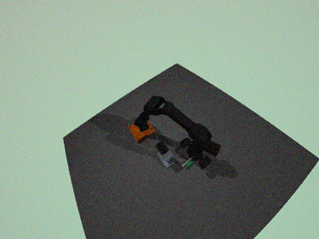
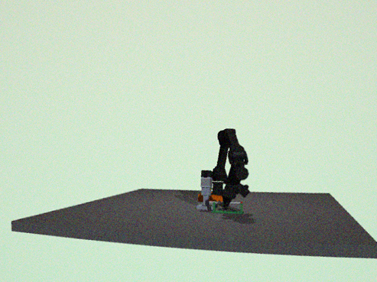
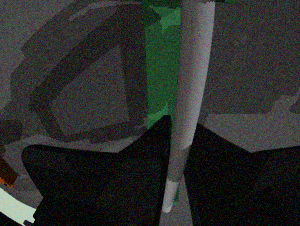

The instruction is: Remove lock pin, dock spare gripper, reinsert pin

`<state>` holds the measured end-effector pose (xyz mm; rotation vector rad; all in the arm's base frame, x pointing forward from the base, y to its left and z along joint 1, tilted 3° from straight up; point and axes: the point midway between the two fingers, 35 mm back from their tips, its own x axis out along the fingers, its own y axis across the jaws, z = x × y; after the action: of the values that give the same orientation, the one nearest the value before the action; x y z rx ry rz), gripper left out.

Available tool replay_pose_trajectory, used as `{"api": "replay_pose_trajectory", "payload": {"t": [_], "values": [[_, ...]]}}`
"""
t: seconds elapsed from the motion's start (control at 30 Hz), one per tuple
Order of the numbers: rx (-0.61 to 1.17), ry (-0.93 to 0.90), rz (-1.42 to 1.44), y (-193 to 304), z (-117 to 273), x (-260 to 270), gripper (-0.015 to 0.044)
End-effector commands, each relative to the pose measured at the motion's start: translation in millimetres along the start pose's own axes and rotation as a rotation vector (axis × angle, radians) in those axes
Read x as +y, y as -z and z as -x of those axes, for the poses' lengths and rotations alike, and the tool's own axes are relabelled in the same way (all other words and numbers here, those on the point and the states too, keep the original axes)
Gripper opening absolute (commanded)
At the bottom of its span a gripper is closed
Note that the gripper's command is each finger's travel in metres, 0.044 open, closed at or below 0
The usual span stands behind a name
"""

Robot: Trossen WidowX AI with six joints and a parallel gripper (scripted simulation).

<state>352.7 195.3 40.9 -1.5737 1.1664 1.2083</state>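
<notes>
The lock pin [image 1: 184, 163] [image 2: 235, 202] [image 3: 194, 75] is a thin pale rod lying lengthwise along the top of a green rack [image 1: 190, 164] [image 2: 232, 212] [image 3: 161, 75]. My gripper [image 2: 226, 206] [image 3: 173, 121] is low over the rack and shut on the pin, with one black finger on each side of it. In the top view the arm covers the fingertips. The pale grey mount [image 1: 166, 159] [image 2: 206, 187] stands upright beside the rack, with a black block [image 1: 161, 147] [image 2: 206, 173] on top. The views are too small to tell socket from spare gripper there.
The arm's orange base [image 1: 140, 133] [image 2: 216, 197] is behind the mount, and the arm arches from it over to the rack. The mount stands close to the rack's end and to my gripper. Shadows fall across the dark table [image 1: 132, 201] [image 2: 125, 225].
</notes>
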Motion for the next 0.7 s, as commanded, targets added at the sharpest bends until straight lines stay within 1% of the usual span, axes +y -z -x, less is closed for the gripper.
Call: {"api": "replay_pose_trajectory", "payload": {"t": [0.0, 0.27, 0.67], "values": [[-0.004, -0.001, -0.005, -1, 0, 0, 0.0], [-0.005, -0.001, -0.005, -1, 2, 0, 0.0], [-0.004, -0.001, -0.005, 8, 35, -2, 0.0]]}}
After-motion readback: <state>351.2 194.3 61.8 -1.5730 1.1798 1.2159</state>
